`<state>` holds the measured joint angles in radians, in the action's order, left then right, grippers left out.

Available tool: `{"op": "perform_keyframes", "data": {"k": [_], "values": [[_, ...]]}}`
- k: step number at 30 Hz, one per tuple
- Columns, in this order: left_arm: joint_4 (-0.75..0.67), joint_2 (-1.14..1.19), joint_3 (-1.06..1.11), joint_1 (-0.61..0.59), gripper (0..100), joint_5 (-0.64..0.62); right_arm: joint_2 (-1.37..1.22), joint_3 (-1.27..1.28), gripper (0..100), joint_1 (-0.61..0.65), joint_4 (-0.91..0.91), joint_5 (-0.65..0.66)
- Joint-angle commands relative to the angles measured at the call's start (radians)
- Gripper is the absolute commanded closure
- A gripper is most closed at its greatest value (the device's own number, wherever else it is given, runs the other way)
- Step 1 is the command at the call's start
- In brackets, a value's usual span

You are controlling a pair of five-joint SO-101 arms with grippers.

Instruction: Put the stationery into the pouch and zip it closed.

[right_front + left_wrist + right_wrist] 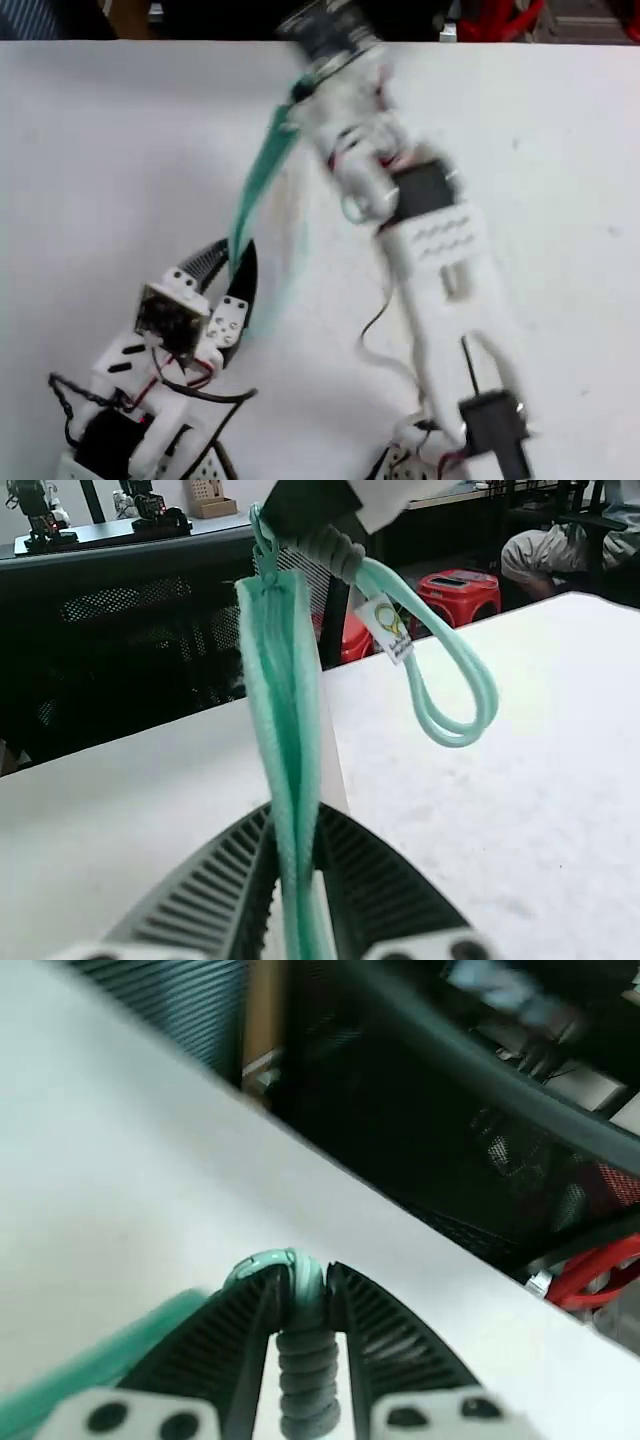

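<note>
Teal pouch [256, 180] strung between two claws, slanting in the high view from 7 o'clock up to 1 o'clock, seen edge-on and flat. Contents not possible to tell; mouth and zip not made out.

Lower end gripped by the left claw [236, 268], closed tight on the fabric, with a dark ribbed finger pressed on either side of the pouch in the left wrist view.

Upper end taken by the right claw [300, 1278], closed on the grey wrapped cord [305, 1380] at the pouch's top corner. Teal wrist loop [455, 695] hanging free from that corner, a small white tag [386, 630] beside it.

White desk [100, 150] beneath. Far desk edge at 12 o'clock, just beyond the right claw in the high view. Open desk surface toward 9 o'clock and toward 3 o'clock of the pouch. Both arm bases crowded with cables at 6 o'clock.
</note>
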<state>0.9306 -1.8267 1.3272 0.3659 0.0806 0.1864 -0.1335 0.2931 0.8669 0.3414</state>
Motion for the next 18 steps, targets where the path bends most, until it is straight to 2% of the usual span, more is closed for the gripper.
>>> {"op": "perform_keyframes", "data": {"k": [1, 6, 14, 18], "values": [[0.063, 0.002, -0.006, 0.036, 98, 0.014, -0.025, -0.080, 98.0, -0.110, -0.125, -0.003], [0.063, 0.002, -0.006, 0.030, 98, 0.014, -0.079, -0.080, 98.0, -0.145, -0.199, -0.003], [0.061, 0.002, -0.003, 0.031, 98, 0.014, -0.039, -0.080, 98.0, -0.145, -0.147, -0.003], [0.075, 0.002, -0.006, 0.038, 98, 0.014, -0.045, -0.081, 98.1, -0.166, -0.220, -0.003]]}}
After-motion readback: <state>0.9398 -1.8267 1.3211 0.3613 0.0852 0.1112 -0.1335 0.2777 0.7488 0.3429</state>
